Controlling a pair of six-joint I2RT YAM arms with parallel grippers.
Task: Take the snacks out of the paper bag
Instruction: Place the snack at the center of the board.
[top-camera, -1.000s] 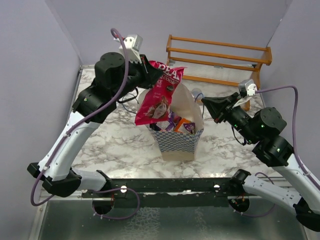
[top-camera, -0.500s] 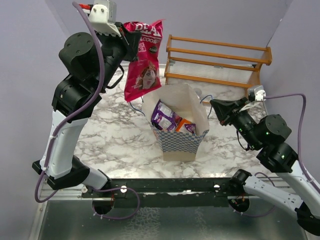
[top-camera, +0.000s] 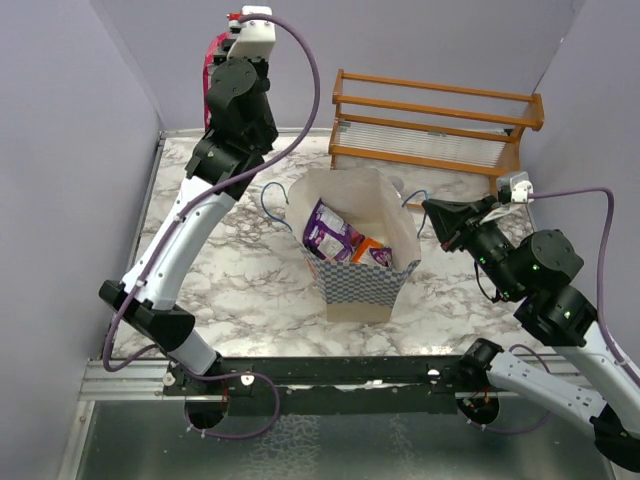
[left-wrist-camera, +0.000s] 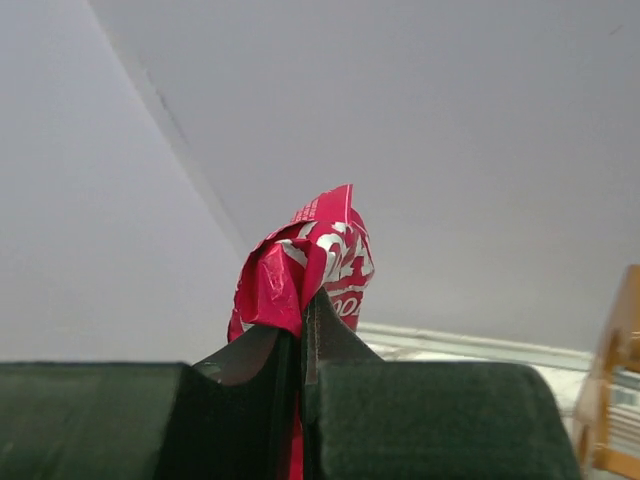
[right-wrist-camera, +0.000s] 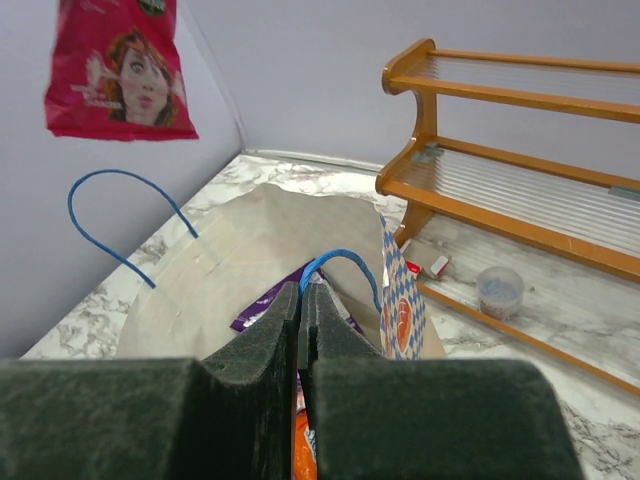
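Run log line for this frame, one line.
left gripper: shut on pink-red bag, held aloft | right gripper: shut on cord handle | paper bag: upright, packets inside

Paper bag (top-camera: 362, 285) upright at mid-table (top-camera: 240, 290), mouth up, smaller packets (top-camera: 328, 232) inside. Rack (top-camera: 440, 105) behind it, toward the far right; cup (right-wrist-camera: 498, 290) on the table by the rack's foot. Big packet (right-wrist-camera: 120, 70) hangs from left gripper (left-wrist-camera: 303, 300), high over the far-left corner, well apart from the bag. Right gripper (right-wrist-camera: 302, 292) at the bag's right-hand handle.

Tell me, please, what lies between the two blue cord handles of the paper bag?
The paper bag's open mouth: cream inner wall, and deeper a purple packet and an orange packet. The top external view shows this best.
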